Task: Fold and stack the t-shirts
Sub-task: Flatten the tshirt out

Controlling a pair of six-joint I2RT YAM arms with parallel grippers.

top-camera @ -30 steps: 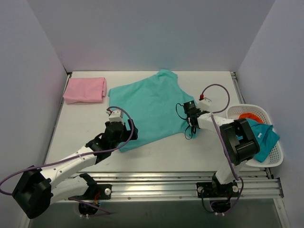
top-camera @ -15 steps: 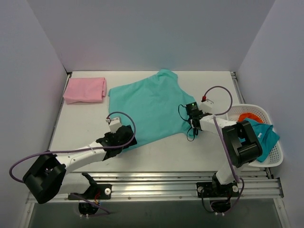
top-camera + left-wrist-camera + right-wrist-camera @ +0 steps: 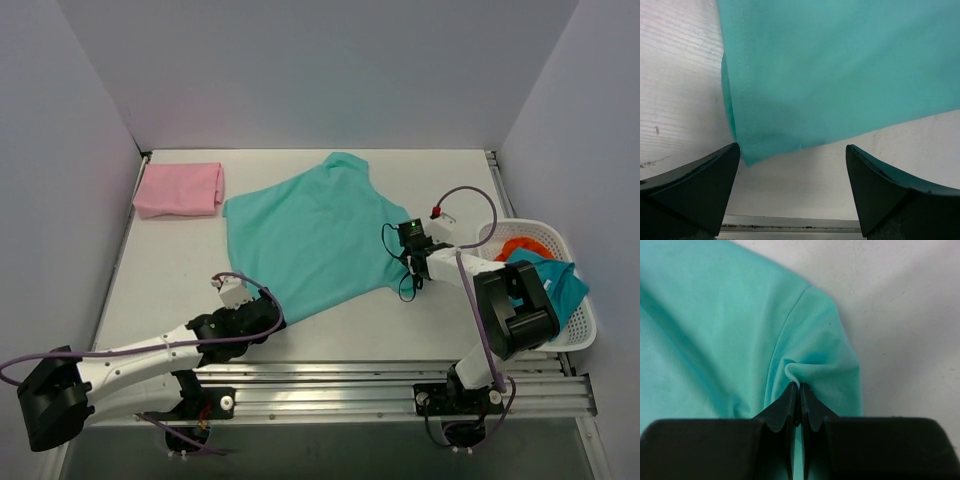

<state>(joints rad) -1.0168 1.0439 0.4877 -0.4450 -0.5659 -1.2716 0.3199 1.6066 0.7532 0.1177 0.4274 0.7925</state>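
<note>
Turquoise-green t-shirt (image 3: 315, 240) lies spread flat on the table (image 3: 170, 270), its right edge pinched into a small fold by the closed right fingers (image 3: 782, 414). The left fingers (image 3: 695, 185) stand wide apart and empty, just short of its near hem corner. A folded pink t-shirt (image 3: 180, 188) rests at the far left corner.

The bench (image 3: 165, 255) is white and flat. Three plain walls stand around it: a back wall (image 3: 320, 70), a left wall (image 3: 50, 200) and a right wall (image 3: 590, 110). They look pale purple-grey. Silver metal rails (image 3: 340, 385) run along the near edge. The light is soft.
</note>
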